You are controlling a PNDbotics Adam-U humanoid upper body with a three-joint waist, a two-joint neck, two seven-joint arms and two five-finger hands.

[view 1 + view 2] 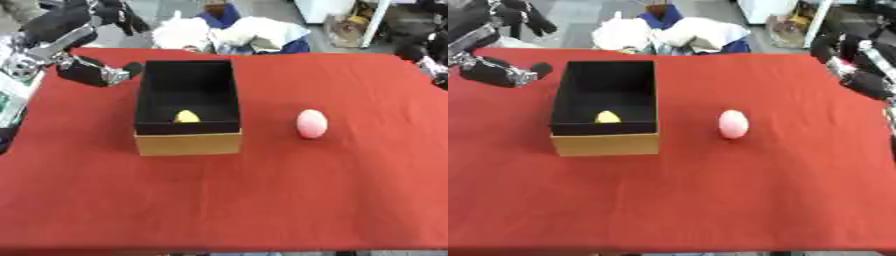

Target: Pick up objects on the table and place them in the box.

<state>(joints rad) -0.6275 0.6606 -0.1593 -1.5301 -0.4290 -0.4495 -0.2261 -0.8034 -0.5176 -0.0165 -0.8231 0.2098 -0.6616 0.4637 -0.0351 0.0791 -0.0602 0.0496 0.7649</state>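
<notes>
Your left hand (92, 71) hangs over the far-left corner of the red tabletop (262, 200), just left of the box (187, 107). Its fingers are open with nothing between them, and one dark fingertip pokes out toward the box's left wall without touching it, as far as the views show. It holds nothing.

Your right hand (859, 62) sits at the far-right edge of the tabletop, well apart from everything you need to pick. Its fingers blur into the dark arm parts, so you cannot tell whether they are relaxed or clenched; nothing shows in its grasp.

The box is open-topped, black inside with a tan cardboard front wall, standing left of centre and nearer the far edge. 1 small yellow object (185, 117) lies inside on the floor, against the near wall.

1 pink round object (311, 123) rests on the cloth right of the box, about level with its near end, apart from it and from both hands.
</notes>
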